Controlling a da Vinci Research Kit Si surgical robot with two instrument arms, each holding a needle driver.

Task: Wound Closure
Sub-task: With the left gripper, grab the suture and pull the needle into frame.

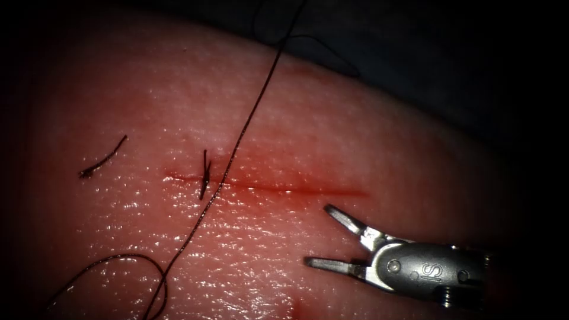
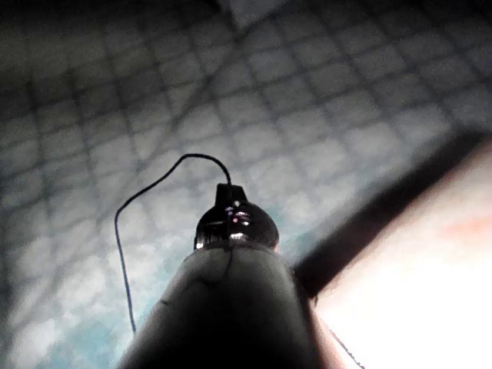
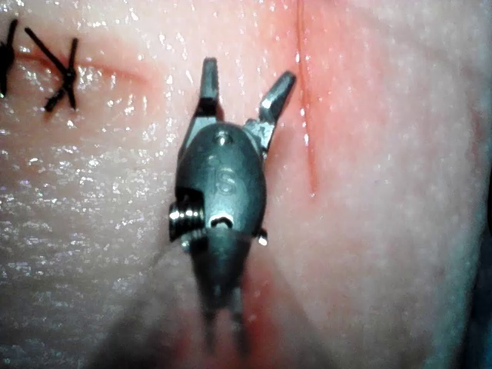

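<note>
Thread (image 1: 237,142) crosses cut (image 1: 267,188) | right hand (image 1: 317,237) open, empty, apart

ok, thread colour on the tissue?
Dark, near black: the thread runs across the cut on the tissue. Clearest in the endoscope view.

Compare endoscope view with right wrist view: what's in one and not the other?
Endoscope view: a long thread crosses the cut and curls into a loop at lower left, and a loose cut end of thread lies left of the stitch. Right wrist view: a streak of red fluid on the tissue by the shaft. Both: the tissue, the cut, and the right end effector beside the cut, jaws open, holding nothing.
</note>
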